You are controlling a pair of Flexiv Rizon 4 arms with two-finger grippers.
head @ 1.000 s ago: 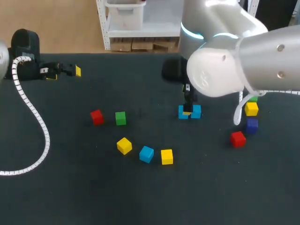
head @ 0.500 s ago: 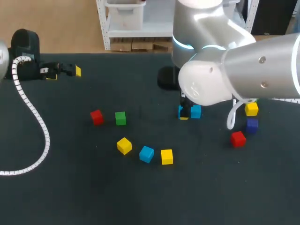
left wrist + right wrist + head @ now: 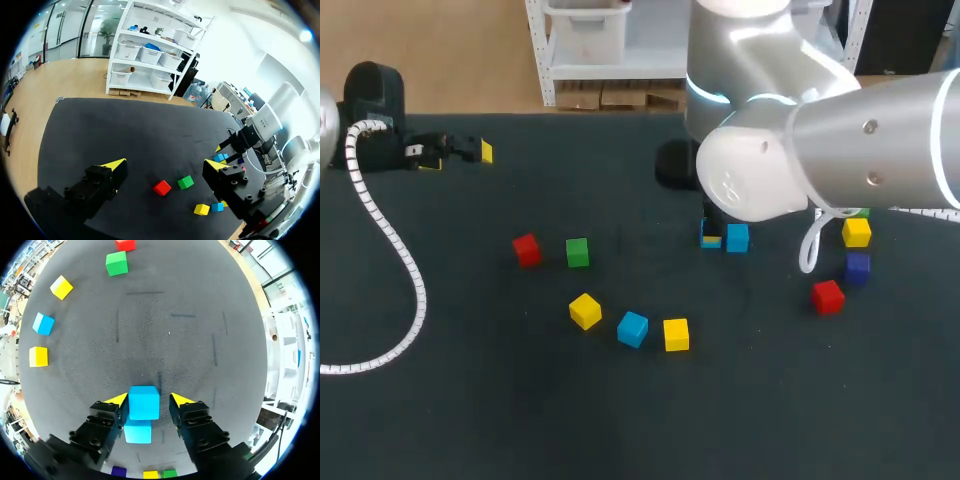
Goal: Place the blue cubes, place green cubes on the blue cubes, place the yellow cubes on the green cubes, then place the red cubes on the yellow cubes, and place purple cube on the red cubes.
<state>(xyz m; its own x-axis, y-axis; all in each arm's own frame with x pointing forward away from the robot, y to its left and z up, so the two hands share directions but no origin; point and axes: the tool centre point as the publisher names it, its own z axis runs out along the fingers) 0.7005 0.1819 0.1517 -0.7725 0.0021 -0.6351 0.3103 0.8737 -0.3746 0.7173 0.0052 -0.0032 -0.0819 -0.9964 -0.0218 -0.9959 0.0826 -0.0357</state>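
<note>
Two light blue cubes (image 3: 737,237) lie side by side behind the table's middle. My right gripper (image 3: 145,399) is down over them, half open and closing. One of these blue cubes (image 3: 144,402) sits between its yellow tips with a thin gap on each side, and the other (image 3: 137,431) lies under the gripper body. In the head view my right arm (image 3: 820,150) hides most of that gripper. A red cube (image 3: 527,249), a green cube (image 3: 577,252), a yellow cube (image 3: 585,311), a blue cube (image 3: 632,328) and another yellow cube (image 3: 676,334) lie scattered left of centre. My left gripper (image 3: 460,157) hovers open and empty at the far left.
At the right stand a yellow cube (image 3: 857,232), a dark purple cube (image 3: 857,267) and a red cube (image 3: 828,296), with a bit of green behind the yellow one. A white ribbed cable (image 3: 395,250) trails across the table's left side.
My right arm has sunk lower and shifted slightly left over the two blue cubes, hiding more of its gripper. The left arm and the loose cubes have not moved.
</note>
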